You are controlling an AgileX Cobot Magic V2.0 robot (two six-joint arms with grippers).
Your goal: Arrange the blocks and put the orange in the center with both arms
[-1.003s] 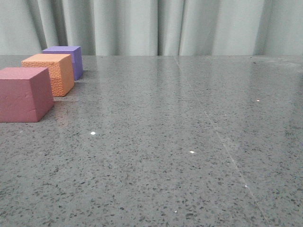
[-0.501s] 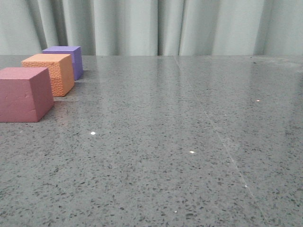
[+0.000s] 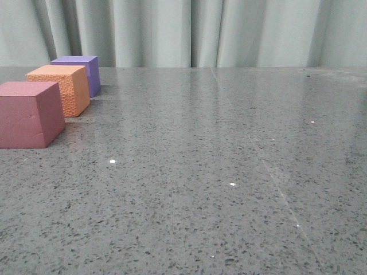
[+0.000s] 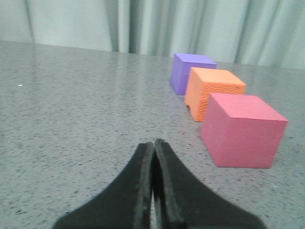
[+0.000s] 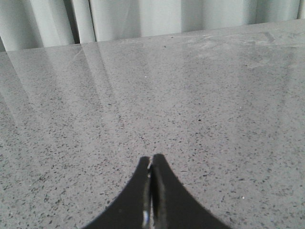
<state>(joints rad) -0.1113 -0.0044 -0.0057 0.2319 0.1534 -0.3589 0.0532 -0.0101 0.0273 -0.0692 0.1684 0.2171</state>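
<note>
Left gripper [image 4: 153,143], right gripper [image 5: 151,160]: both being held closed, empty; orange cube [image 3: 59,87] being shown between pink-red cube [image 3: 30,113] and purple cube [image 3: 80,70]; arrangement judged complete; no further grasp being called for

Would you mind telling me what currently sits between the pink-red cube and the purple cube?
The orange cube sits between the pink-red cube and the purple cube, the three in a row. Both the front view and the left wrist view show it.

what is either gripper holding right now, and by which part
Nothing. The left gripper and right gripper are both shut on empty air, and the three cubes sit untouched on the table.
</note>
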